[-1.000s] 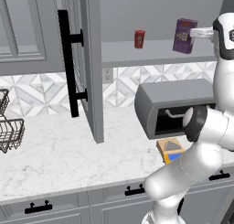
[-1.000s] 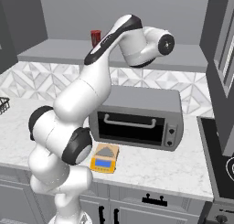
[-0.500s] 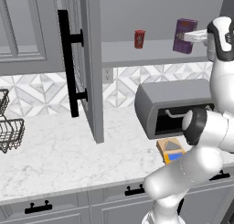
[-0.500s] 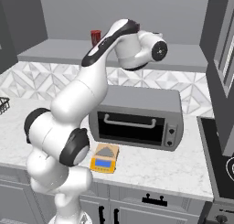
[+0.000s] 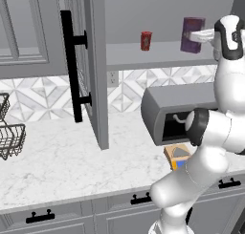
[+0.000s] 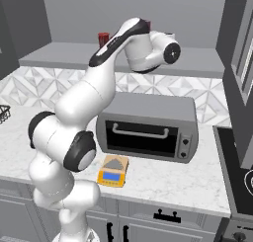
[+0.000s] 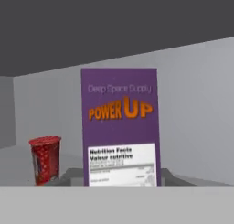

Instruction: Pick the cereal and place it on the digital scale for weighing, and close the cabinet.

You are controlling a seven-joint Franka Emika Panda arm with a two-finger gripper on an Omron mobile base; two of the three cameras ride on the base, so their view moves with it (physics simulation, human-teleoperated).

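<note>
Lift step. Cereal (image 7: 119,127) is upright at frame centre in the hand view, held just above the cabinet shelf (image 5: 158,54) at upper right of the left base view, red can (image 7: 45,159) to its left. Gripper (image 5: 194,36) has the box clamped between its jaws. Next: carry it down to the digital scale (image 6: 112,170).

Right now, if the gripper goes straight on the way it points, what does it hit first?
Most likely the back wall of the cabinet: the cereal is already held in the gripper. The red can sits off to one side.
</note>
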